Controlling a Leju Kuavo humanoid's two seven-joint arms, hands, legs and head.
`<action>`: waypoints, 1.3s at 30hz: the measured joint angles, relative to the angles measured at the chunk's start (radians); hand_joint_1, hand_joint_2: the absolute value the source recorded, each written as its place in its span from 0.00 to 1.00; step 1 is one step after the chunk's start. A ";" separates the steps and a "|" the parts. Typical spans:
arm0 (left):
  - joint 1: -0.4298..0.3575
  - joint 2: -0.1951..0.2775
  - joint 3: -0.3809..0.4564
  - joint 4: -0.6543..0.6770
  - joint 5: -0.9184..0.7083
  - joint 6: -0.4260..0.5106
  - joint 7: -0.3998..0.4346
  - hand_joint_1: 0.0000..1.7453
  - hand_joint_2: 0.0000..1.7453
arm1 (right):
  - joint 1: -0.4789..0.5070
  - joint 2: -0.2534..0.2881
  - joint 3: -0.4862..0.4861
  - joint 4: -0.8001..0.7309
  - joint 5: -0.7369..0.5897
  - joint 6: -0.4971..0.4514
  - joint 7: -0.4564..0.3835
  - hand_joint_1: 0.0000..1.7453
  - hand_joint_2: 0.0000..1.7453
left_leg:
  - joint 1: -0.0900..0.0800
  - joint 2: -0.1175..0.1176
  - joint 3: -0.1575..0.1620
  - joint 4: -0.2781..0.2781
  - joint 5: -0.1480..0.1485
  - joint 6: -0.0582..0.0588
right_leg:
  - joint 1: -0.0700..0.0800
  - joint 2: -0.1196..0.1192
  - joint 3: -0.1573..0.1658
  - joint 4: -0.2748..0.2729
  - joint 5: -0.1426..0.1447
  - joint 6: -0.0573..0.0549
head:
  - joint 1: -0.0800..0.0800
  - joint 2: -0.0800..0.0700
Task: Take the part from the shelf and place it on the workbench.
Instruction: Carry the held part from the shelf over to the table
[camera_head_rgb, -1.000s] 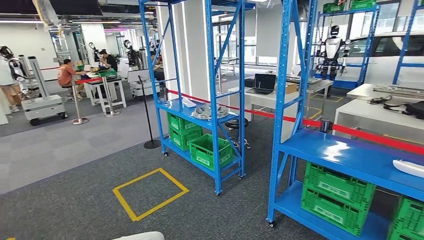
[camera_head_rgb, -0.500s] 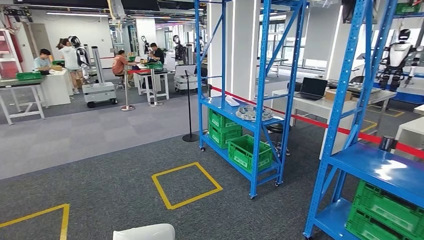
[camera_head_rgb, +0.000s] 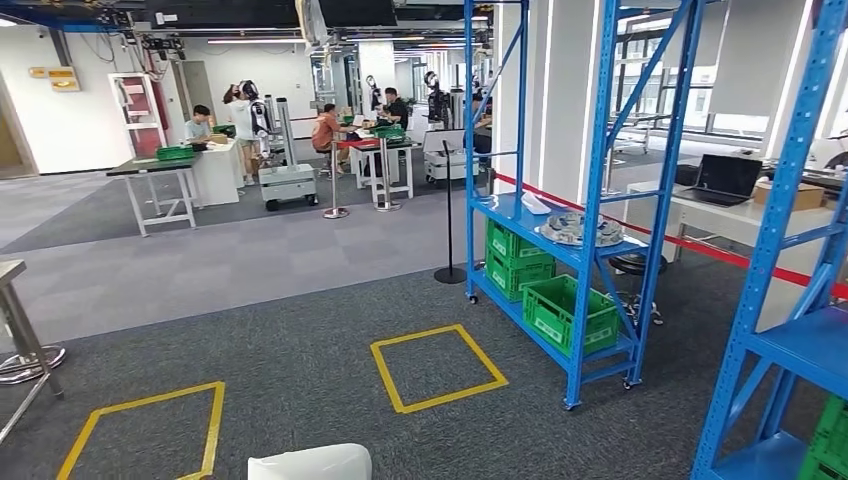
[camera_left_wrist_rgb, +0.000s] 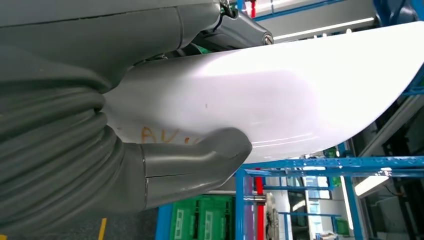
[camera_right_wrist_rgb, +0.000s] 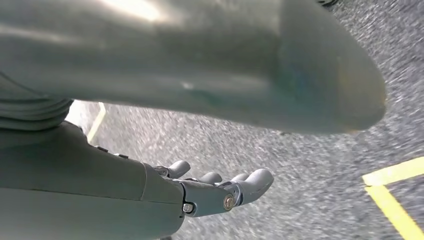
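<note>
Mostly hidden, white part (camera_left_wrist_rgb: 280, 95) gripped by left hand (camera_left_wrist_rgb: 150, 165), right hand (camera_right_wrist_rgb: 220, 192) fingers spread, empty.

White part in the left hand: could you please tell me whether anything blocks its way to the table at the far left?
Nothing visible does: between the white part and that table lies open carpet, marked with a flat yellow taped square.

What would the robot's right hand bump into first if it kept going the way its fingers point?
Probably nothing soon. The right hand points along above the grey carpet, under the white part. The way looks free, though depth is unclear.
</note>
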 joint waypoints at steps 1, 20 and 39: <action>0.000 0.000 0.000 0.002 0.003 -0.001 0.001 1.00 1.00 | 0.000 0.000 0.000 0.000 0.000 0.000 -0.007 0.00 0.00 | 0.000 0.002 -0.003 0.008 0.007 0.001 | 0.001 -0.013 0.001 0.000 -0.001 -0.001 | 0.000 0.000; 0.009 0.017 0.038 -0.031 0.034 0.007 -0.003 1.00 1.00 | -0.021 -0.016 -0.007 0.000 -0.009 -0.006 0.059 0.00 0.00 | -0.004 -0.104 0.147 -0.275 0.134 0.056 | -0.003 0.089 -0.042 0.054 0.009 0.042 | 0.008 0.000; 0.054 0.037 0.070 -0.123 0.031 0.027 0.004 1.00 1.00 | -0.026 -0.028 0.042 -0.006 0.127 0.054 -0.087 0.00 0.00 | -0.004 0.068 0.135 -0.277 0.137 0.032 | 0.003 -0.099 0.029 -0.022 -0.001 0.042 | 0.002 0.000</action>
